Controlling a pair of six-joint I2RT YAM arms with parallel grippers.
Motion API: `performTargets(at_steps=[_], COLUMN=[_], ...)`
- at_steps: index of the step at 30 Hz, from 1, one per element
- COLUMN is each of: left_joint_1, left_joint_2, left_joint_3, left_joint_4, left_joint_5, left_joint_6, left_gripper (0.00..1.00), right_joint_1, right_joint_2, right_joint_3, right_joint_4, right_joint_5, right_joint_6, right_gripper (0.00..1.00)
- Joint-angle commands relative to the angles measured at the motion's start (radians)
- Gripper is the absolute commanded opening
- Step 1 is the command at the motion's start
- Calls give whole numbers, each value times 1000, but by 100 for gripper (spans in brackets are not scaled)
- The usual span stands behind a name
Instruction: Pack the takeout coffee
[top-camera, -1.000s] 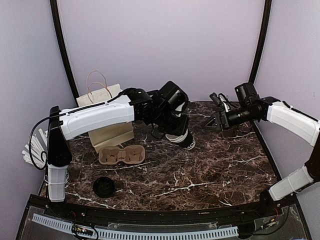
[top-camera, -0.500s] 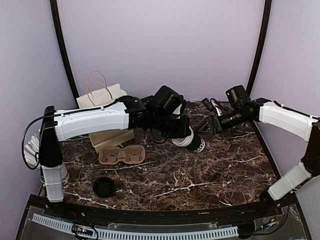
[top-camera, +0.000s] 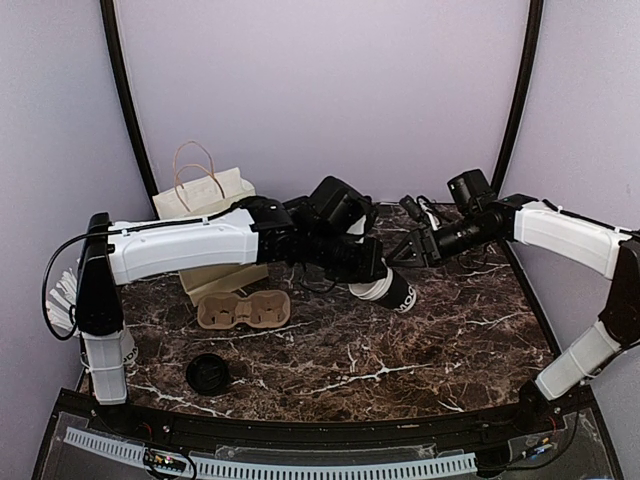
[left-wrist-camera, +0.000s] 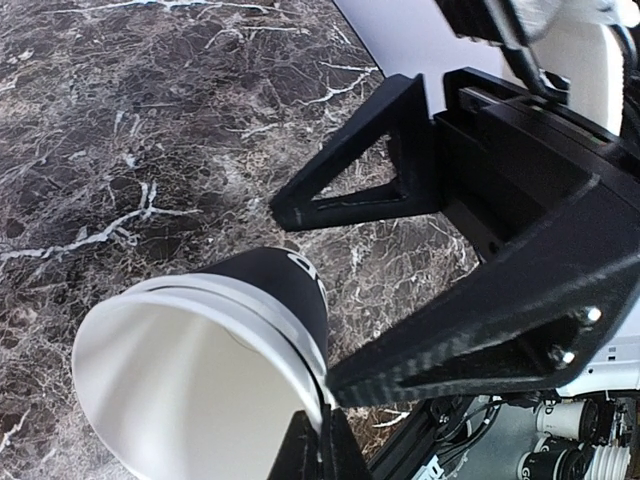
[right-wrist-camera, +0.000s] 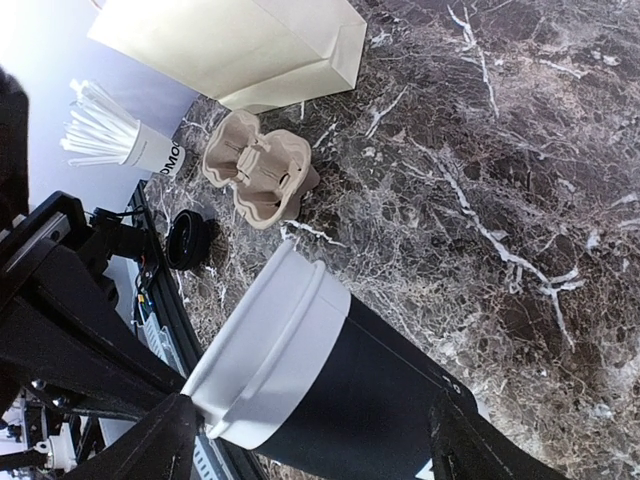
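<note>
Left gripper pinches shut on rim of cup, lidless, tilted above mid-table, base offered to right gripper, wide open just beside it. Likely handover. Lid lies loose, front-left.

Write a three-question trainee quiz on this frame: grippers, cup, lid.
1. True or false: the left gripper pinches the rim of the cup, which has no lid on.
2. Fill in: the right gripper is ___, with one finger on either side of the cup.
3. Where is the loose black lid? A) on the cup B) flat on the table C) in the right gripper

Key: 1 true; 2 open; 3 B.
</note>
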Motion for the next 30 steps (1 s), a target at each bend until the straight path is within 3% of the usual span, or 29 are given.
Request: performTargets(at_steps=[1,8,15,30], left_joint_1=[-14,-23,-31,-37], left_joint_2=[-60,-73,-102,-128], left_joint_3=[-2,-4,-7,13], left_joint_4=[35,33,25,-29], left_joint_5=[13,-16,-69,-147], left_joint_6=[25,27,42,42], left_gripper=[0,0,0,0], right_joint_1=[10,11,5,-6], right_joint_2=[31,63,88,144], right_joint_3=[17,6,1,34], right_joint_4=[19,-2,-55,-86], right_joint_5=[-8,78,282,357], right_joint_6=[23,41,29,16], right_gripper=[81,78,77,76])
